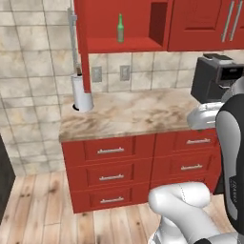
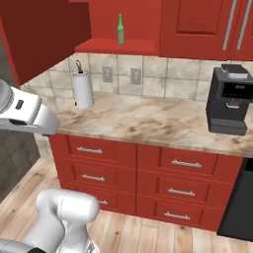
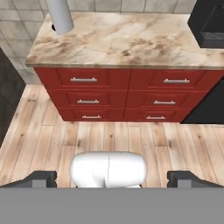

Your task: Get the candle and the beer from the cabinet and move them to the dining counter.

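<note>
Left base view has the beer point(image 1: 120, 28) standing on the open cabinet point(image 1: 128, 24) shelf (untouched), jaws released and empty, so everything's left.

Green glass beer point(image 1: 120, 28), glossy, up in the red painted-wood cabinet point(image 1: 190, 24). Below, a polished marbled stone surface point(image 1: 128, 114), brushed-metal drawer handles point(image 1: 110, 150), and a pale plank wood floor point(image 3: 131, 140).

The white arm point(image 1: 228, 143) is seen folded back above its base, the forearm raised. The gripper point(image 3: 112, 178) is pointed downward, its two dark fingertips point(image 3: 41, 178) held wide apart, nothing gripped between them.
</note>
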You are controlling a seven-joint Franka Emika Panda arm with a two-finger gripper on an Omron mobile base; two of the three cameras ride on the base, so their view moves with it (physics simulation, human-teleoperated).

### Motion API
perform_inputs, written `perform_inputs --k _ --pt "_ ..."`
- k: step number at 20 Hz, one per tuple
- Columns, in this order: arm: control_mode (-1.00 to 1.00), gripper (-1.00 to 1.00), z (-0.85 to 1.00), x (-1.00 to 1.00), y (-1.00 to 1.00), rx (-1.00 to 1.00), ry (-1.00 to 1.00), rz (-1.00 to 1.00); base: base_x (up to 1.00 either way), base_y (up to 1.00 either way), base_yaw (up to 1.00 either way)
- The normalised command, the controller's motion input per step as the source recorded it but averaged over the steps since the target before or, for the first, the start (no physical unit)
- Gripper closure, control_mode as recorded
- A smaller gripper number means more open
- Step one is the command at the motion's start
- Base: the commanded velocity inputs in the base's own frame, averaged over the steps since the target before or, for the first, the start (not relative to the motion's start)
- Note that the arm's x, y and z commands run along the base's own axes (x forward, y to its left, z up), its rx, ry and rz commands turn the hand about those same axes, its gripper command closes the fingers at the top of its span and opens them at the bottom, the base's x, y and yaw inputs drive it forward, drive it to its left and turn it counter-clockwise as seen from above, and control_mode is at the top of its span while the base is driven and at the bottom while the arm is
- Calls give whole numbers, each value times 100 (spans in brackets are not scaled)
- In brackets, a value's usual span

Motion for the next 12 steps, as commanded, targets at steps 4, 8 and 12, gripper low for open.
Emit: perform_inputs --k 4,8,12 --pt "100 -100 0 0 0 0 0 0 100 -17 0" --pt "100 -100 0 0 0 0 0 0 88 -14 0" --pt "100 -100 0 0 0 0 0 0 76 -14 -1"
